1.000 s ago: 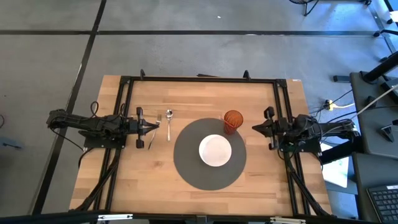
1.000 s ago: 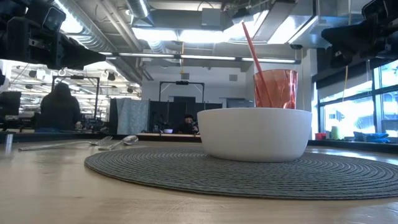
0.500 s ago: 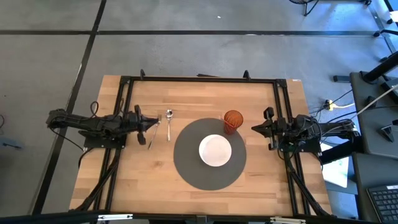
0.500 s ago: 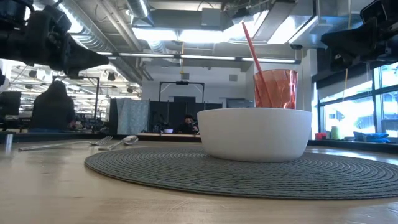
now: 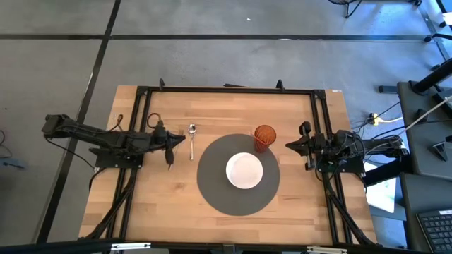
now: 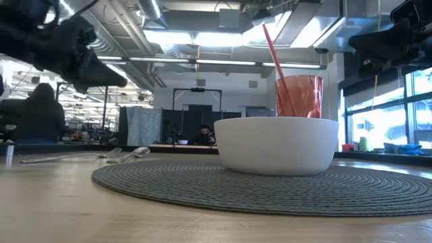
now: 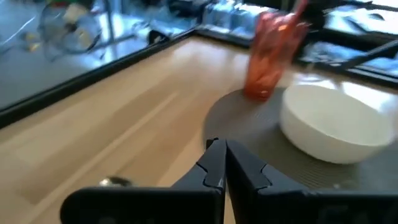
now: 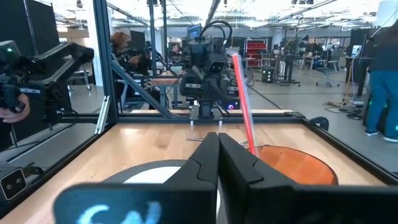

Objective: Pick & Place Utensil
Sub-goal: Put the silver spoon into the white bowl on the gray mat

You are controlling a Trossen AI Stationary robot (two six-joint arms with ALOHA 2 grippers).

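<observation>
A fork (image 6: 67, 157) and a spoon (image 5: 191, 139) lie flat on the wooden table, left of a round grey placemat (image 5: 212, 185). On the mat stands a white bowl (image 5: 244, 171). An orange cup (image 5: 265, 137) with a red straw (image 6: 273, 57) stands at the mat's far edge. My left gripper (image 5: 178, 140) is shut and hovers above the fork, which it mostly hides in the high view. In the low view the left gripper (image 6: 120, 81) is well above the table. My right gripper (image 5: 288, 144) is shut and waits at the right, level with the cup.
A black frame (image 5: 226, 89) runs along the table's far, left and right sides. Bare wood lies near the front edge (image 5: 233, 229). People and desks show in the room beyond the table.
My left arm has stretched out and its gripper has come down and a little toward the table's right, over the fork, tipping its nose downward. The fork, spoon, bowl and cup have stayed in place.
</observation>
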